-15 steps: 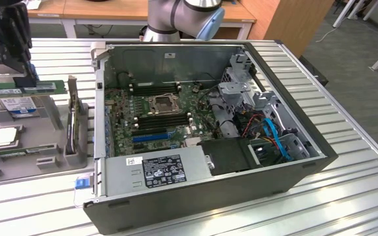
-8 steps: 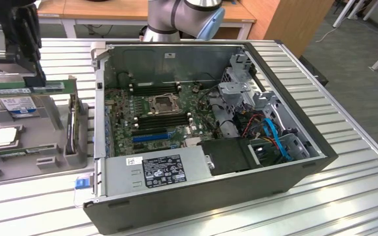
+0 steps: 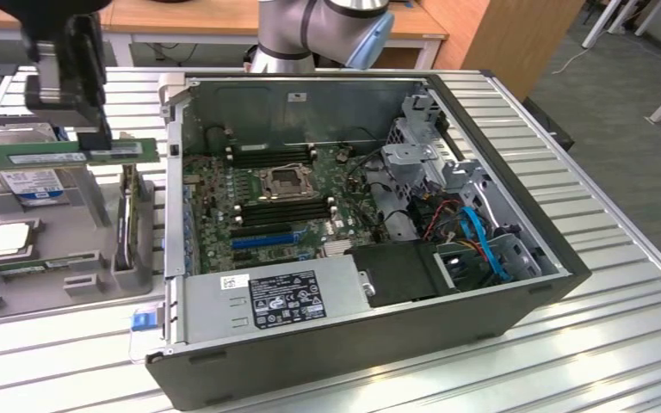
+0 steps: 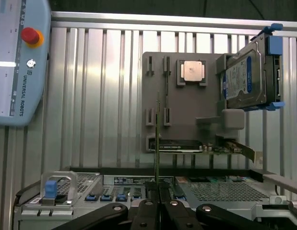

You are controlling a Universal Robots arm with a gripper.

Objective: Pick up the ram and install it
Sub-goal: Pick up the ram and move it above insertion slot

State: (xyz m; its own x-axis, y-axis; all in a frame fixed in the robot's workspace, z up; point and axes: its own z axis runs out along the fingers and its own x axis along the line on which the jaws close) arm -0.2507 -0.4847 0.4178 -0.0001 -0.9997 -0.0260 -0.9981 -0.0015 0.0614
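A ribbed silver metal table (image 3: 640,284) carries an open dark computer case (image 3: 342,344) lying on its side. Inside it are a green motherboard (image 3: 273,206) and a boxy grey power supply (image 3: 279,297); the wiring in its far corner is too tangled to sort out. The robot arm (image 3: 307,34) is cut off by the top edge. At the exterior view's left sits a grey plastic holder (image 3: 89,215), its left edge cropped, with a blue-labelled hard drive (image 3: 32,185) partly hidden behind the ram (image 3: 32,157). This long thin green stick is held level above the holder, apart from the case. The black gripper (image 3: 99,148) is clamped narrowly on it near its middle. In the wrist view the ram (image 4: 158,124) shows edge-on as a thin line. A small square processor (image 3: 7,239) lies flat in the holder.
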